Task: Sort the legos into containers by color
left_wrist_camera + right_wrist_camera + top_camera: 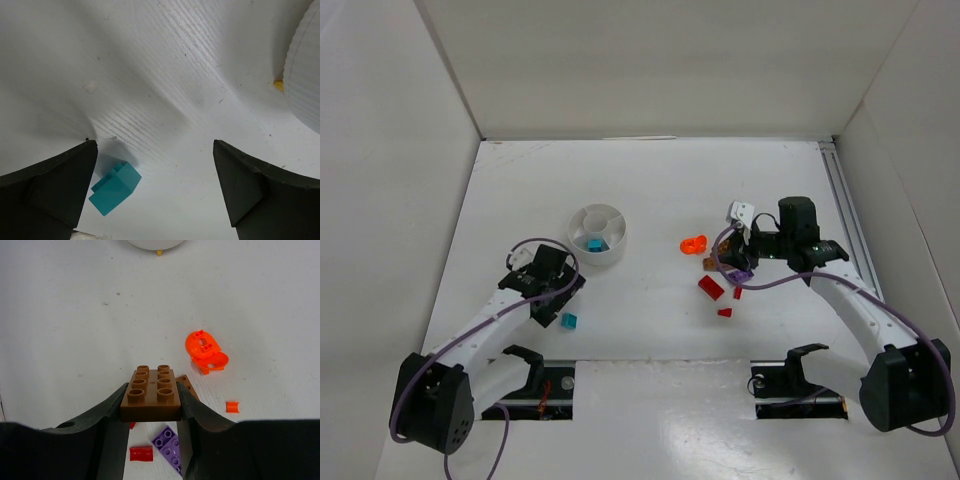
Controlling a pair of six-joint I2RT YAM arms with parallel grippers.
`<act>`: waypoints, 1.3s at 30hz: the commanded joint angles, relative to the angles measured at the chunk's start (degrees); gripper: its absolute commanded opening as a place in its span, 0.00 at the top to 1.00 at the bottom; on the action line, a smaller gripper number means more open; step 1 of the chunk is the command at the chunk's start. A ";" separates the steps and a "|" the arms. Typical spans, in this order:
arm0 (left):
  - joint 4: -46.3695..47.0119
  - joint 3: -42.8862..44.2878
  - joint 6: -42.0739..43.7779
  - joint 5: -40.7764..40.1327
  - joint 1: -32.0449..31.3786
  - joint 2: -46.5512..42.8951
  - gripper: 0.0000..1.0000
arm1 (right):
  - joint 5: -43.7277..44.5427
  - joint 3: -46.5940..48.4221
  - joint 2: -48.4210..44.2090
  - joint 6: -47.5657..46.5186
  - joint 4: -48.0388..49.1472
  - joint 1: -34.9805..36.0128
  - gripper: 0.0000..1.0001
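Grasping a brown brick, right pincer; left pincer released, teal brick beside one finger.

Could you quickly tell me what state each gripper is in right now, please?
Left gripper: open, holding nothing; a teal brick lies loose beside one finger.
Right gripper: closed on a brown brick.

Dish cut by top edge; second brown brick half hidden.
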 commanded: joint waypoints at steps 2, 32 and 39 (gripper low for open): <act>-1.91 0.32 -1.45 1.34 0.19 1.34 0.00 | -1.67 1.50 -0.44 -0.48 1.39 0.45 0.80; -6.30 4.62 -4.88 2.93 -17.74 8.73 0.75 | -2.29 0.97 0.17 -0.48 1.39 2.03 0.79; -12.90 15.25 -4.71 -6.38 -20.20 7.33 0.85 | -2.29 0.97 0.17 -0.48 1.39 2.03 0.79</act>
